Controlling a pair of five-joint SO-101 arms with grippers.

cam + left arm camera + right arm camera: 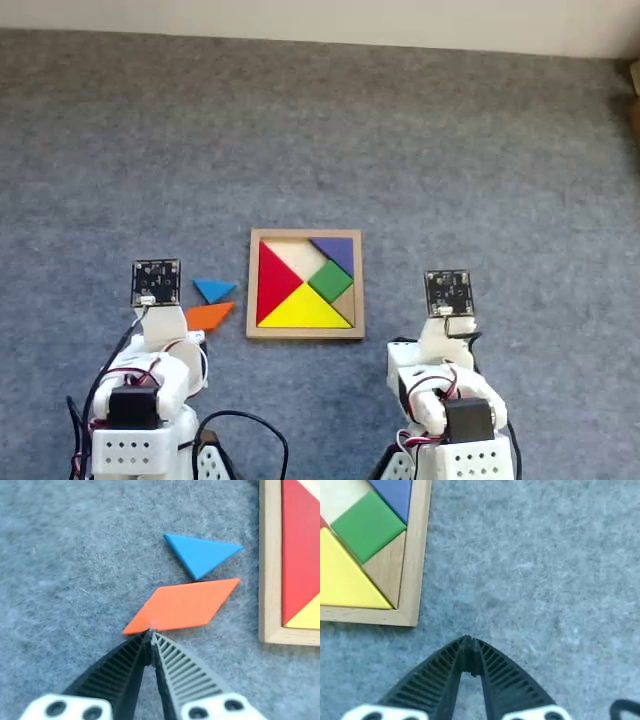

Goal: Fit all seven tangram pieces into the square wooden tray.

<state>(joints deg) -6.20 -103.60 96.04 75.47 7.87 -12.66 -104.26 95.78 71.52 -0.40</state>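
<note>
Two pieces, the blue triangle [214, 290] and orange piece [208, 316], lie beside the tray [305, 333]. Left gripper [151, 634] and right gripper [468, 640], near the tray, are pinched together, empty.

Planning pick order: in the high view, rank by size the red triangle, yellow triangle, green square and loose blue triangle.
Largest, alike: red triangle, yellow triangle.
Then green square.
Smallest: loose blue triangle.

The frame edge cut off my left wrist view of the wooden tray [270, 555], the red triangle [300, 545] and the yellow triangle [305, 620]; my right wrist view clipped the blue piece [395, 492] too.
</note>
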